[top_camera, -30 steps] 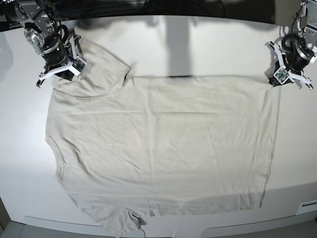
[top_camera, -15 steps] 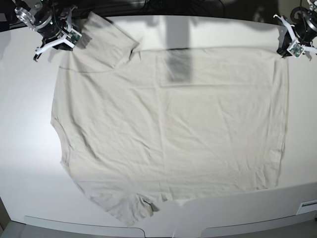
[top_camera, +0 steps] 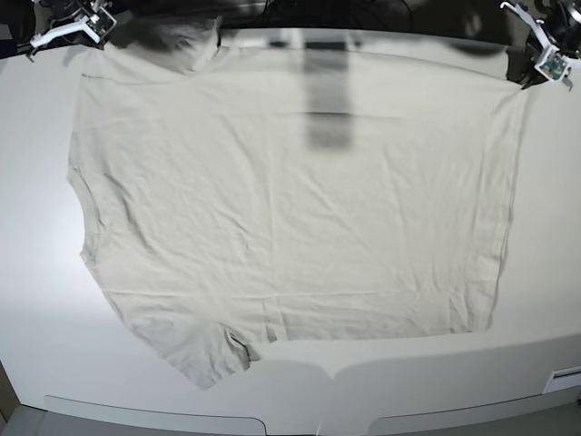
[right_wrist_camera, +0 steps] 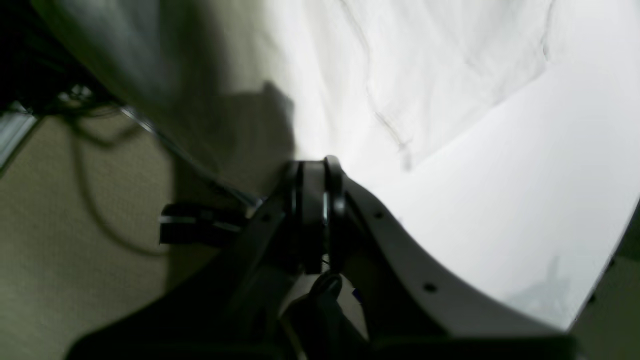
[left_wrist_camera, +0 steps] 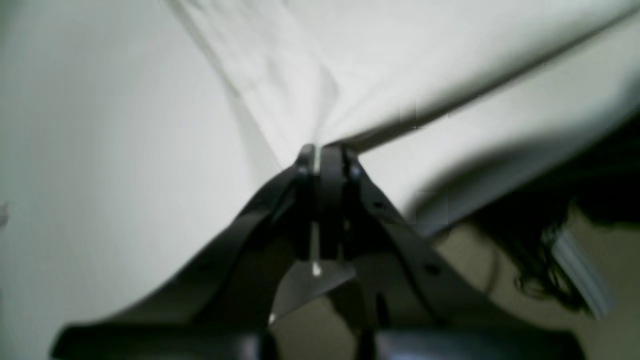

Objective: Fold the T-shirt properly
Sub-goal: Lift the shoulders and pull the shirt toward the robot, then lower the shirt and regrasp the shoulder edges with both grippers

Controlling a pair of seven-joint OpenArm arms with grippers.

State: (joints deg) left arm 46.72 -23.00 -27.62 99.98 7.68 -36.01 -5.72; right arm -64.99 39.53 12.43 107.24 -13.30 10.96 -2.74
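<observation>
A white table (top_camera: 36,272) is being seen from above in the base view, its rounded front edge running along the bottom. A pale beige T-shirt (top_camera: 290,209) is lying spread across most of it, wrinkled, with one short sleeve reaching toward the near edge at the lower left. Bare tabletop is being left showing on both sides and along the front.

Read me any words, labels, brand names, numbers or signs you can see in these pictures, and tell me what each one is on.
None can be read.
T-shirt: plain pale fabric, no print or label showing in any view.
Table: plain white, no markings.
Left claw and right claw: black parts, blurred, with no lettering visible.
</observation>
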